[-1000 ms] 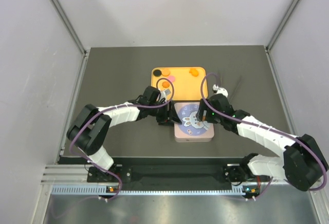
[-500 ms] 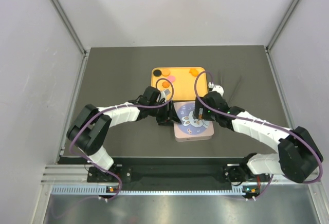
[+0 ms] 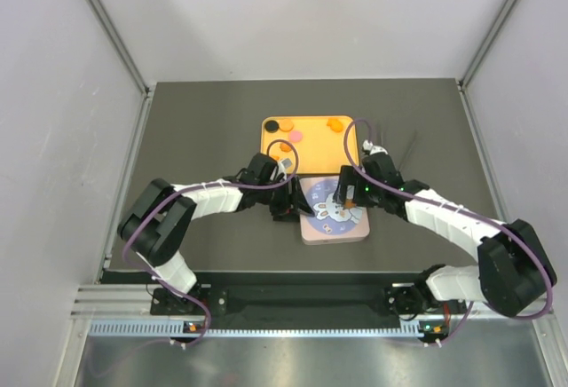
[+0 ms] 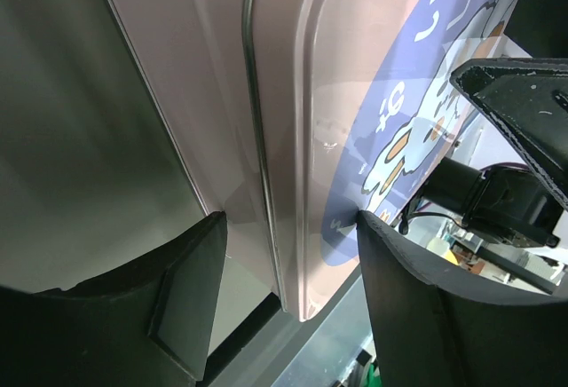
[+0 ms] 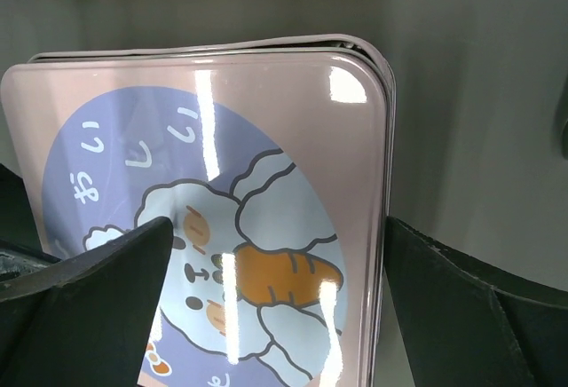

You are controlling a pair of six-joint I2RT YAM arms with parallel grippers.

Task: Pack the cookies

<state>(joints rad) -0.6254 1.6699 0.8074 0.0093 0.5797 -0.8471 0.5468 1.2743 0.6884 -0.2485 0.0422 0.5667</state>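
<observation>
Now that the right gripper (image 5: 277,227) has opened wide, empty, over the shut tin (image 3: 333,227), the left gripper (image 4: 291,218) sits open astride its edge. Some cookies (image 3: 335,123) aren't packed yet.

The worktop (image 3: 195,138) carries 1 yellow tray (image 3: 315,146) and, at the tray's 6 o'clock, 1 pink tin (image 3: 335,231) with 1 rabbit picture on top. 5 cookies show on the tray: 1 black cookie (image 3: 272,125), 2 round orange cookies (image 3: 286,124) and 1 pink cookie (image 3: 295,136) toward 10 o'clock, and 1 irregular orange cookie (image 3: 335,123) toward 1 o'clock. There are 2 arms, the left arm (image 3: 213,196) and the right arm (image 3: 444,218).
</observation>
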